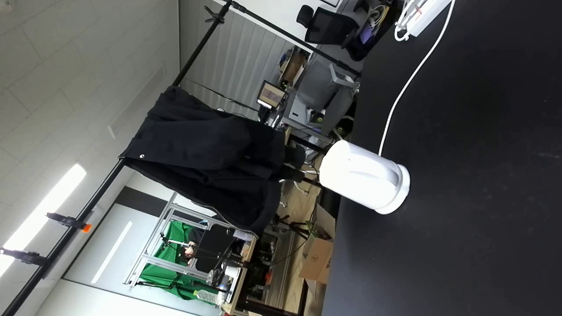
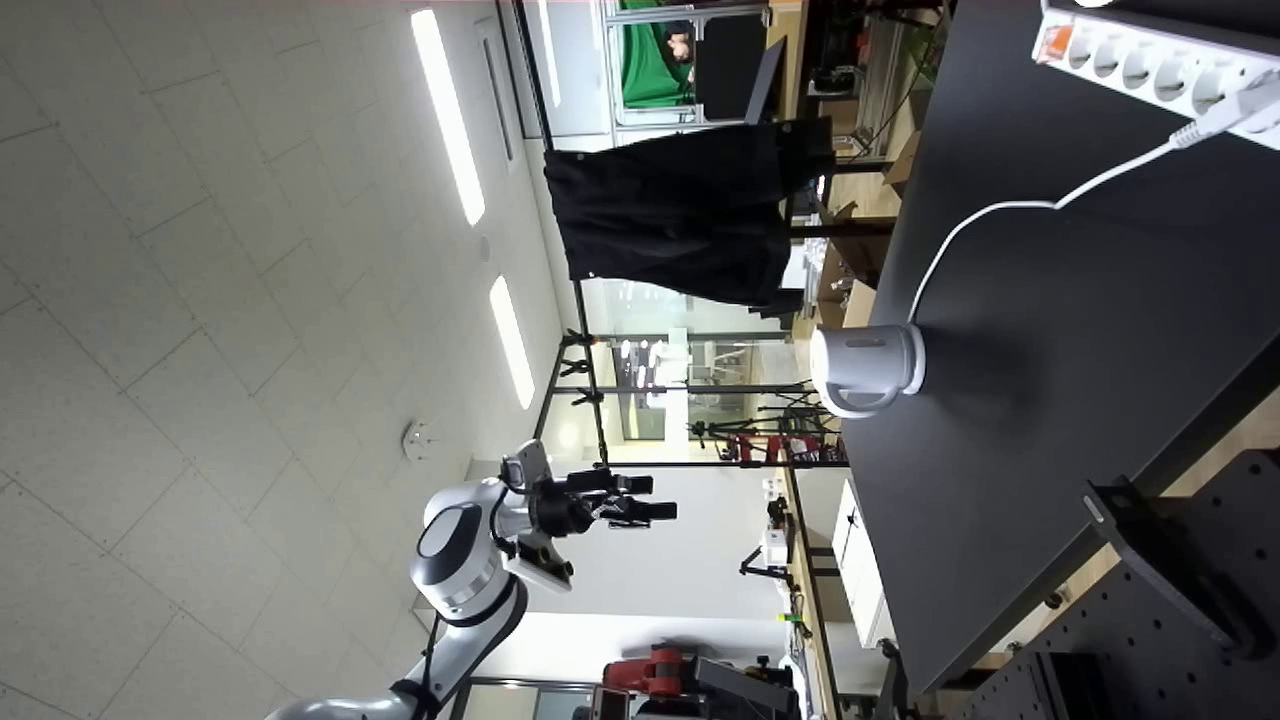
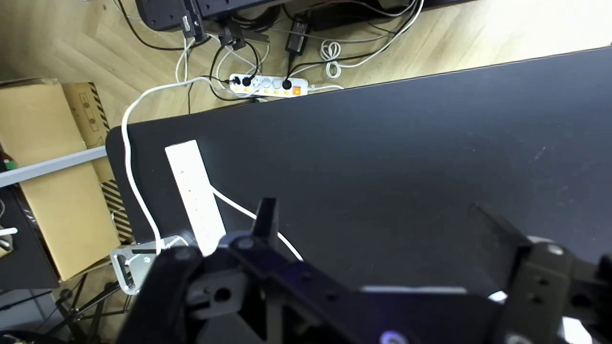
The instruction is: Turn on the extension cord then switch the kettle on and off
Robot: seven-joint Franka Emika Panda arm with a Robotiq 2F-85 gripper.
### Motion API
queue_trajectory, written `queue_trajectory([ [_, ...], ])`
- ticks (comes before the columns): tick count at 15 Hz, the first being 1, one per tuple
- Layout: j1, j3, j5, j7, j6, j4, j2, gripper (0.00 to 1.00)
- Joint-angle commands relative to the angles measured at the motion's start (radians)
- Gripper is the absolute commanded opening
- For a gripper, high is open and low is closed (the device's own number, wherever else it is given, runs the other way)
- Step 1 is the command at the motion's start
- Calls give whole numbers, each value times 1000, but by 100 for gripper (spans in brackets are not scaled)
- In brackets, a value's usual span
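Observation:
The white kettle (image 1: 362, 177) stands on the dark table in both exterior views, which are turned on their side. In the wrist view my gripper mostly covers its area; only white patches show there. The extension cord (image 2: 1150, 70) is a white strip of sockets with an orange switch (image 2: 1055, 42) at one end; a white plug (image 2: 1235, 112) sits near its other end, its cable running to the kettle. The strip (image 3: 193, 191) also lies at the table's end in the wrist view. My gripper (image 2: 652, 498) hangs high above the table, jaws wide apart, nothing between the fingers (image 3: 267, 220).
Another power strip (image 3: 267, 87) with a lit orange switch lies on the floor among cables. Cardboard boxes (image 3: 52, 177) stand beyond the table's end. A black perforated board (image 2: 1200, 600) borders the table (image 2: 1080, 300). A dark jacket (image 1: 210, 145) hangs from a rack behind.

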State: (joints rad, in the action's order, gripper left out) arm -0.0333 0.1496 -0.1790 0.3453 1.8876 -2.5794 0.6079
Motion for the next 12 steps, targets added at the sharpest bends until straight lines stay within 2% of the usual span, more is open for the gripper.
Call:
queue_trajectory([
  [1, 4, -3, -2, 2, -2, 2, -1, 100],
  [4, 4, -3, -2, 2, -2, 2, -1, 100],
  [7, -41, -30, -45, 18, 143, -41, 10, 100],
  [12, -95, -207, -42, -257, 291, -55, -17, 100],
])
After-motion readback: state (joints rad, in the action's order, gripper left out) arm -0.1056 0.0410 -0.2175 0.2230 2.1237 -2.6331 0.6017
